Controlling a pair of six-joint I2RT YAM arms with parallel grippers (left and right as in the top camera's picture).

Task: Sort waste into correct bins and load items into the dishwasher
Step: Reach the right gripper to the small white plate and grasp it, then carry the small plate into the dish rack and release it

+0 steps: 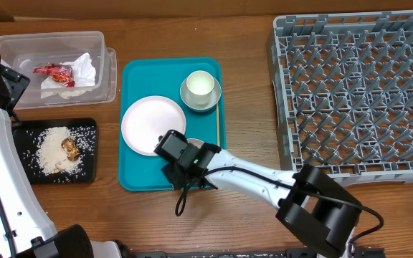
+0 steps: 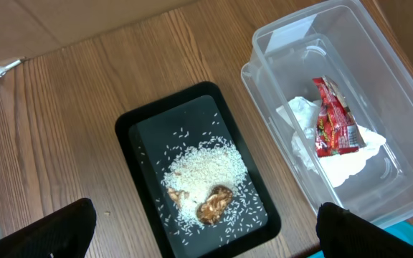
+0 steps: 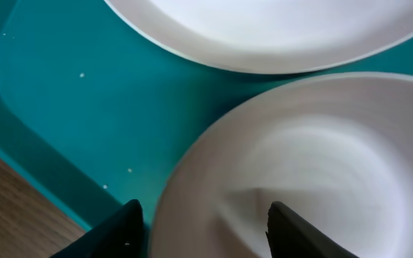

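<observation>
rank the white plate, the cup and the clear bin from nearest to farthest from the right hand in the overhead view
1. white plate, on the teal tray, just up-left of the right hand.
2. cup, at the tray's far end.
3. clear bin, far left, off the tray.

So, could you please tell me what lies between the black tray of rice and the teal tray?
Nothing: in the overhead view, only a bare strip of wooden table separates the black tray from the teal tray.
</observation>
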